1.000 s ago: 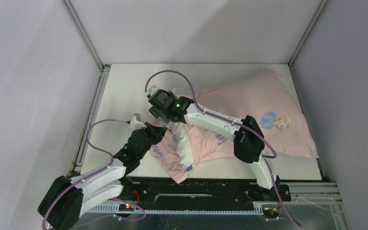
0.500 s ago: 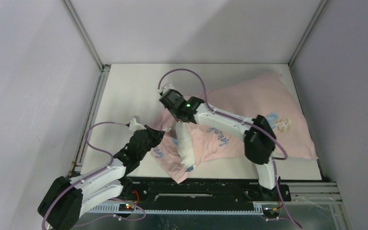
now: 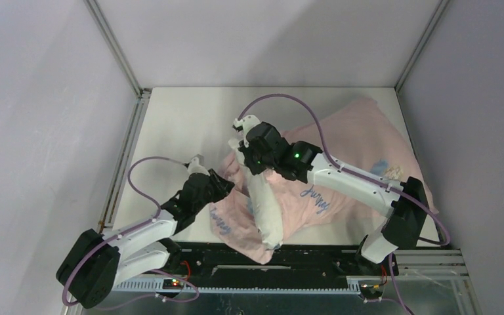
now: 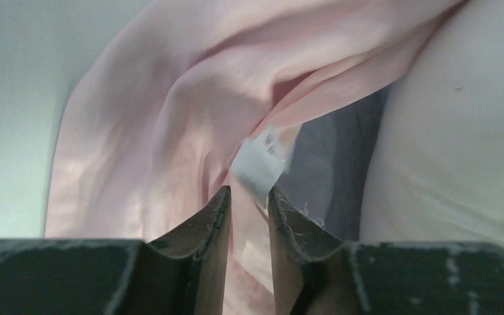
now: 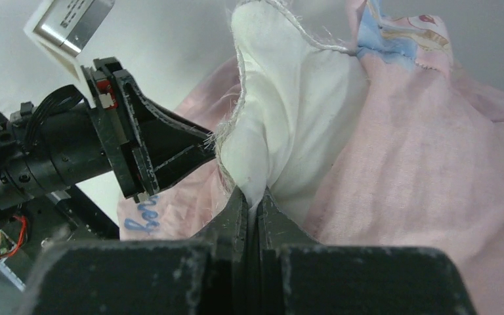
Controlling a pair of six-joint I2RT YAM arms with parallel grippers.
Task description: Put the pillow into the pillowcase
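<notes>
Gripping only the white fabric at the case's mouth, we find the pillow (image 3: pixel 266 210) apparently part in, part out.

From above, its exposed white strip runs lengthways from the right gripper (image 3: pixel 246 154) toward the near edge of the surface (image 3: pixel 177 125). The pink pillowcase (image 3: pixel 354 138) bulges away to the right, and the left gripper (image 3: pixel 226 186) sits just left of the strip. Our left wrist view shows narrow jaws, slightly parted and empty, near the pink hem beside a white label (image 4: pixel 259 161), with the pillow to their right. Our right wrist view shows jaws clamped on the pillow's frayed white edge, the left gripper close by. We judge the pillow must travel right, into the case, once the left jaws anchor the mouth.
</notes>
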